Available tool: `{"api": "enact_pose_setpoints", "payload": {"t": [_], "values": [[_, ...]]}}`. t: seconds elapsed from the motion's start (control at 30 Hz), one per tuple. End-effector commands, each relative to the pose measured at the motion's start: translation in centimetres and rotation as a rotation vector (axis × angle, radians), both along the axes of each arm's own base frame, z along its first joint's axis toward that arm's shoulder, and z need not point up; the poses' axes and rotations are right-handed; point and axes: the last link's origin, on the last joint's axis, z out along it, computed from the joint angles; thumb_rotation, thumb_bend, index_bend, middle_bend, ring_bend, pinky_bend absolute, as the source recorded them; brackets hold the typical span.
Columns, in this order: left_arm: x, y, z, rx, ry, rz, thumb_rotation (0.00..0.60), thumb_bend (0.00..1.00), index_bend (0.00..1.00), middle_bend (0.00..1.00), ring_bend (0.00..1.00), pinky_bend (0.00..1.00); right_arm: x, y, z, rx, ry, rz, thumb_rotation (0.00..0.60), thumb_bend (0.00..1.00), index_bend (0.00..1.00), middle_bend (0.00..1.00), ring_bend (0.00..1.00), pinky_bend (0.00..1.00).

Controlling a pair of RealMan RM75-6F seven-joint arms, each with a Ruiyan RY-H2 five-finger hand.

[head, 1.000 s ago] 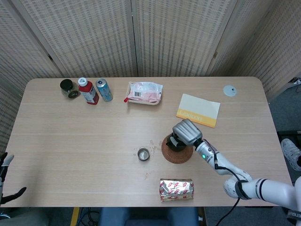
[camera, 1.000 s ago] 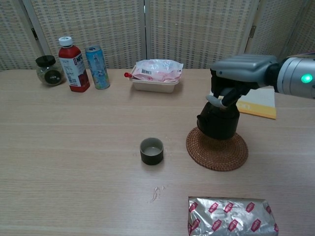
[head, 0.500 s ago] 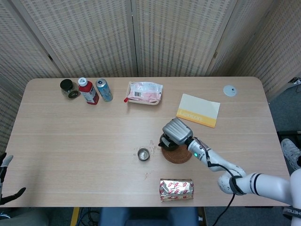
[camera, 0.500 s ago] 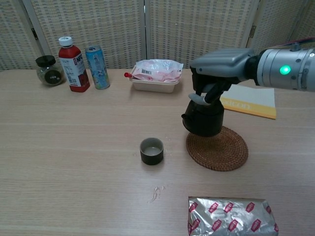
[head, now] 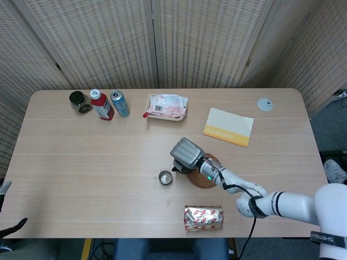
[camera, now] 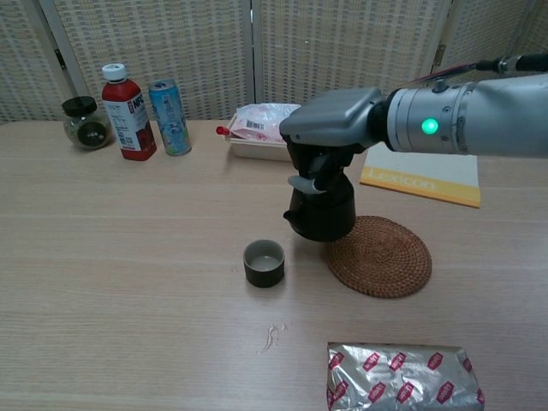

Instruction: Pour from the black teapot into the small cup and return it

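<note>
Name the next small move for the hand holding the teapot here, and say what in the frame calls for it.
Probably carry it a little further left, then begin to tilt. The right hand holds the black teapot upright, lifted off the woven coaster, with its spout not yet over the small cup. Nothing is pouring, and the cup stands unobstructed beside it.

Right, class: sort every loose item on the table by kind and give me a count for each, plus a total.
Drink containers: 2, red bottle, blue can
Jars: 1, dark-lidded jar
Tea things: 3, black teapot, small cup, woven coaster
Food packs: 2, pink tray pack, foil packet
Books: 1, yellow booklet
Discs: 1, small grey disc
Total: 10
</note>
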Motion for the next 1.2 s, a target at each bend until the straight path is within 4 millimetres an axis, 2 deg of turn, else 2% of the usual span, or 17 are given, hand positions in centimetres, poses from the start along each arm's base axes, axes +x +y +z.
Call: {"api": "enact_pose_setpoints", "payload": {"t": [0.03, 0.4, 1.2], "values": [[-0.1, -0.3, 0.1, 0.006, -0.001, 0.006, 0.6, 0.14, 0.03, 0.0, 0.0, 0.0, 0.7, 0.0, -0.7, 0.007, 0.027, 0.023, 0.391, 0.61, 1.0, 1.0, 0.91, 0.58], [-0.8, -1.1, -0.2, 0.018, -0.013, 0.023, 0.6, 0.14, 0.03, 0.0, 0.0, 0.0, 2.6, 0.1, -2.3, -0.014, 0.109, 0.125, 0.393, 0.61, 1.0, 1.0, 0.91, 0.58], [-2.1, -2.5, -0.7, 0.028, -0.024, 0.054, 0.6, 0.14, 0.03, 0.0, 0.0, 0.0, 4.6, 1.0, -3.9, -0.082, 0.253, 0.305, 0.393, 0.61, 1.0, 1.0, 0.93, 0.59]]}}
